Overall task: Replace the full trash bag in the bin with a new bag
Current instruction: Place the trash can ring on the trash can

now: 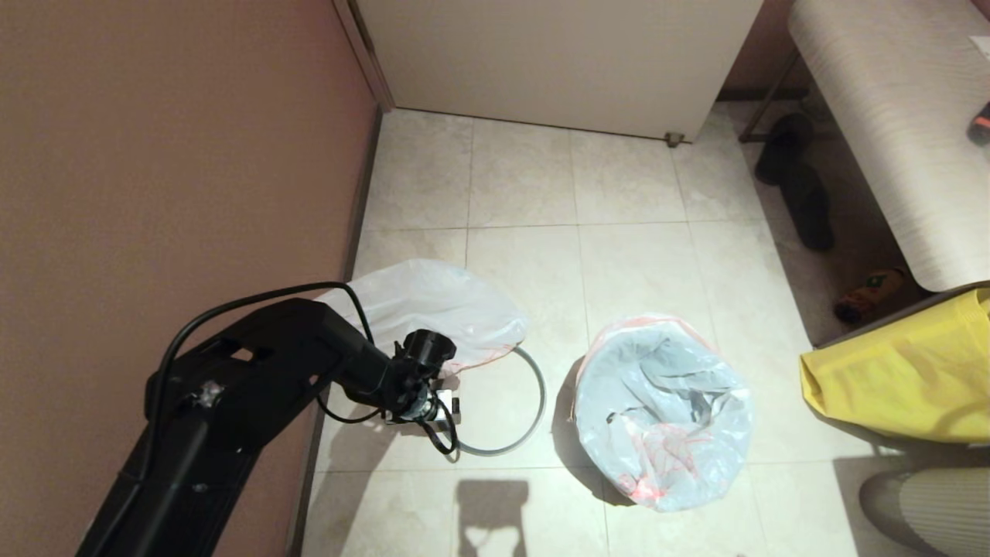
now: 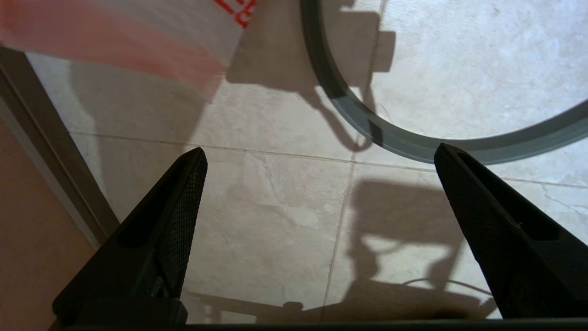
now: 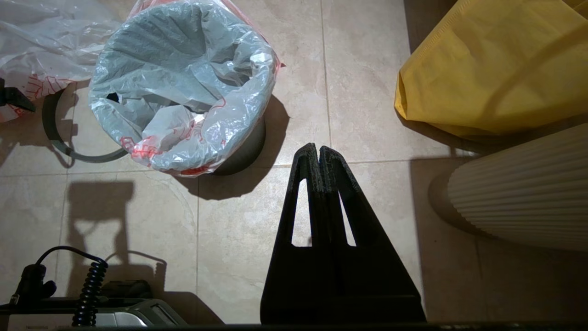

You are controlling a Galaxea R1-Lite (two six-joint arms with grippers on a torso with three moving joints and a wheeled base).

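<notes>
The bin (image 3: 247, 148) stands on the tiled floor, lined with the new bag (image 1: 665, 410) (image 3: 183, 78), whose red-orange print and hem fold over the rim. The bin's grey rim ring (image 1: 543, 402) (image 2: 349, 110) (image 3: 69, 151) lies flat on the floor to its left. The full trash bag (image 1: 433, 305) (image 3: 46, 41) (image 2: 138, 27) lies bulgy by the wall, overlapping the ring's far edge. My left gripper (image 1: 445, 414) (image 2: 319, 154) hangs open well above the floor at the ring's near-left edge, holding nothing. My right gripper (image 3: 318, 147) is shut and empty, right of the bin.
A brown wall (image 1: 155, 155) runs close on the left. A yellow fabric bag (image 1: 905, 379) (image 3: 487, 69) and a white ribbed object (image 1: 928, 503) (image 3: 523, 193) sit at the right. A bench (image 1: 889, 116), black slippers (image 1: 797, 186) and a white door (image 1: 557, 54) stand farther back.
</notes>
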